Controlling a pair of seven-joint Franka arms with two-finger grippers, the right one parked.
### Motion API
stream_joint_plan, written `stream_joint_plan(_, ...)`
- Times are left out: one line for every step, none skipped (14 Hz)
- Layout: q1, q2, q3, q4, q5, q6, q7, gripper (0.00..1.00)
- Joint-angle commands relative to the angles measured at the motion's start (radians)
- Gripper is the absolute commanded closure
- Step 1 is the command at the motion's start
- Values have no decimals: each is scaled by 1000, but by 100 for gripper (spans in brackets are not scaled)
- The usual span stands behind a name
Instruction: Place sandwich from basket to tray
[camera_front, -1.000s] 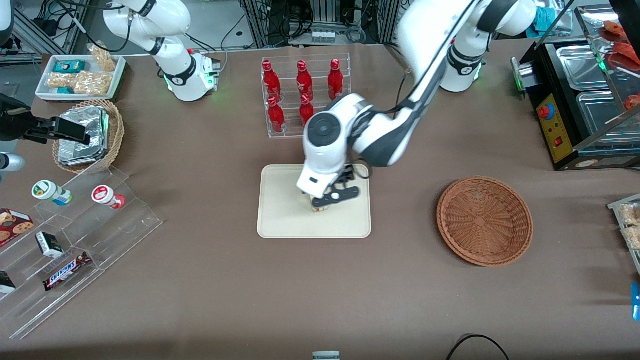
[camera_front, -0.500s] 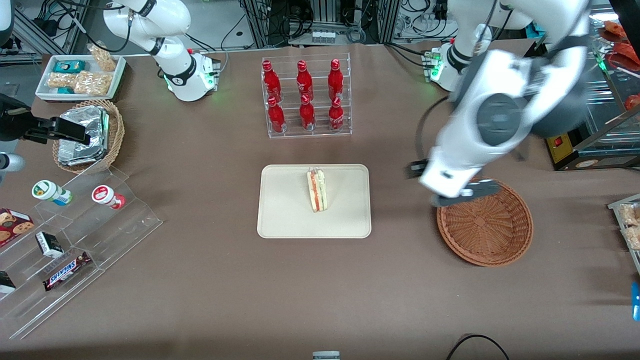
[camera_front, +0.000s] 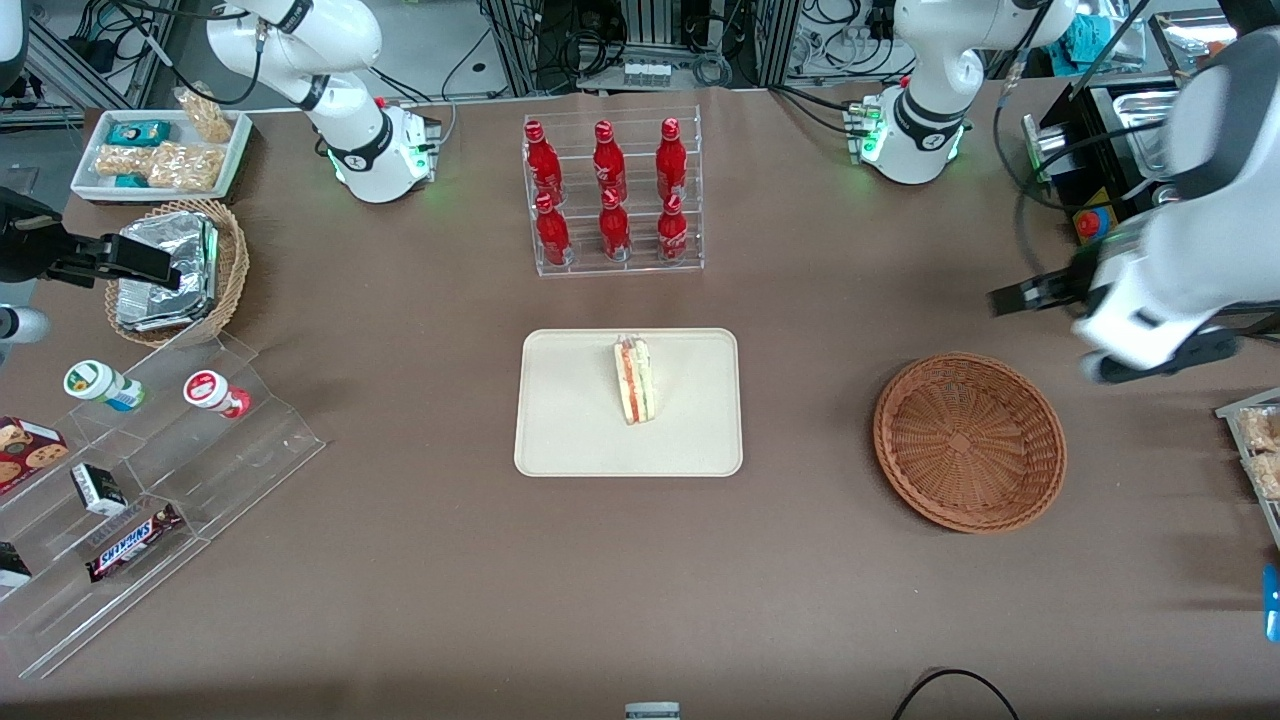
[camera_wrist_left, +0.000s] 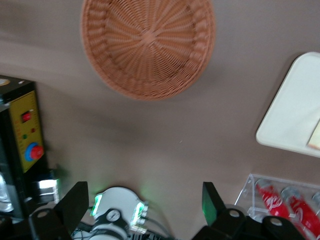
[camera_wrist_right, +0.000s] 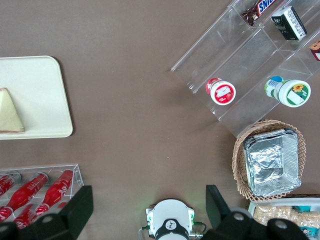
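Front view, sandwich: on tray, well apart from claw.
Basket: near claw, nearer front camera.
Claw: fingers apart, holding nothing.

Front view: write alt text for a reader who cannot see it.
A sandwich lies on a cream tray mid-table, while the round reddish-brown wicker basket toward the working arm's end holds nothing. The left gripper hovers open above the table beside the basket, and a rack of red bottles stands farther from the camera than the tray.

Cream tray, reddish-brown woven basket, red bottles.
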Motion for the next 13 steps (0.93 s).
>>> stream_joint_plan(51,-53,-11,-21,-2,-32,83,0)
stream_joint_plan(51,-50,-12,1,-2,-37,85,0)
stream_joint_plan(49,-52,-14,25,-11,-54,80,0)
stream_joint_plan(42,-44,-20,50,-17,-75,74,0)
stream_joint_plan(37,-42,-23,59,-17,-75,72,0)
stream_joint_plan(36,-45,-27,59,-17,-72,72,0)
stream_joint_plan(36,-42,-27,61,-17,-66,72,0)
stream_joint_plan(34,-41,-27,59,-16,-63,72,0)
stream_joint_plan(34,-44,-27,58,-11,-55,72,0)
stream_joint_plan(36,-45,-27,56,-19,-57,71,0)
stream_joint_plan(37,-50,-26,50,-25,-72,62,0)
stream_joint_plan(37,-62,-24,36,-19,-101,43,0)
stream_joint_plan(39,-87,-23,18,-13,-106,42,0)
